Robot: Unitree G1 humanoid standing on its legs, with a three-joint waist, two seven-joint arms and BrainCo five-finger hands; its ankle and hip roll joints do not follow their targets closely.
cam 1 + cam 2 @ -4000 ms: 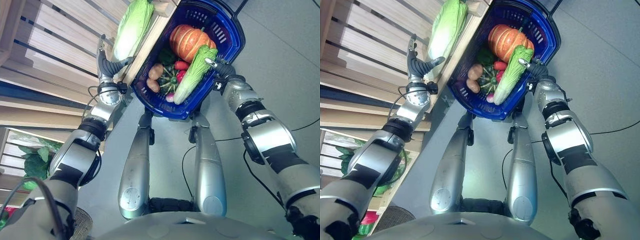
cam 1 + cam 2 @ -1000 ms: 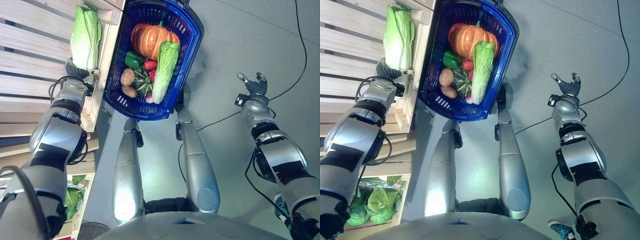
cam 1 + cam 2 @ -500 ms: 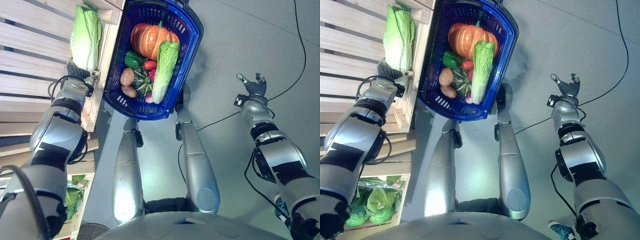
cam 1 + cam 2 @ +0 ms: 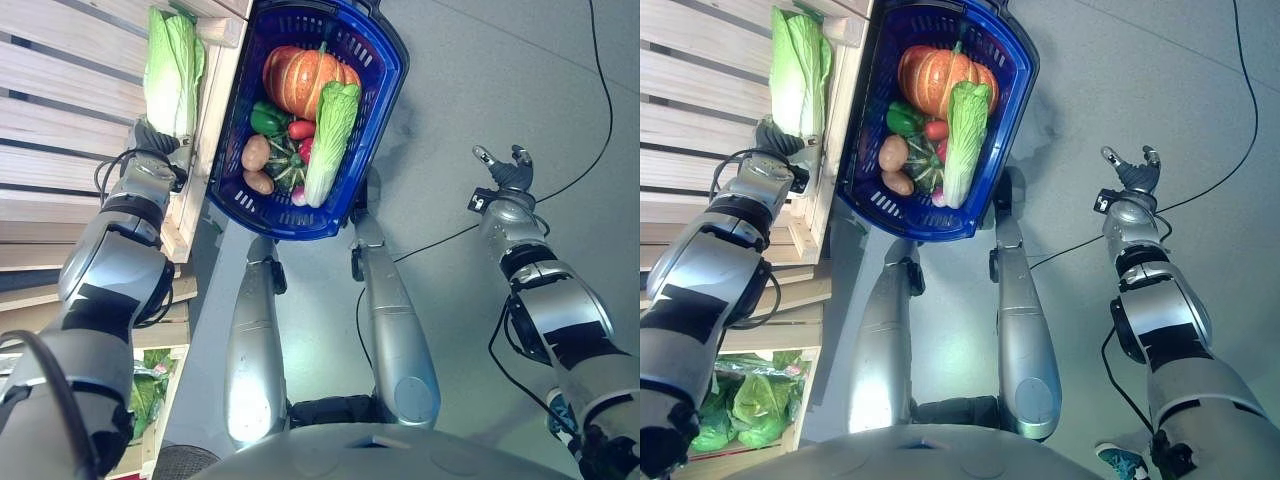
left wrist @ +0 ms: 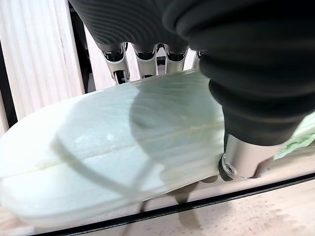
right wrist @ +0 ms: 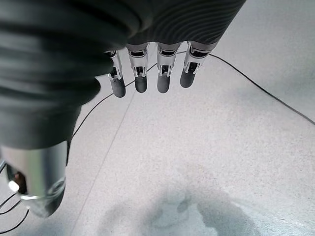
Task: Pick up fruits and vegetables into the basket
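Observation:
A blue basket holds an orange pumpkin, a napa cabbage, a green pepper, potatoes and other small vegetables. A second napa cabbage lies on the wooden shelf beside the basket. My left hand is at this cabbage's stem end. In the left wrist view the cabbage sits between the fingers behind it and the thumb pressed on its near side. My right hand is held out over the grey floor, far right of the basket, open and holding nothing, with its fingers straight.
Wooden slatted shelves run along the left side, their edge close against the basket. Leafy greens lie in a lower bin at the bottom left. Bare grey floor spreads to the right.
Four seconds ago my right hand was at the basket's rim and my left hand stood open by the shelf cabbage. Now the right hand is out over the floor and the left holds the cabbage.

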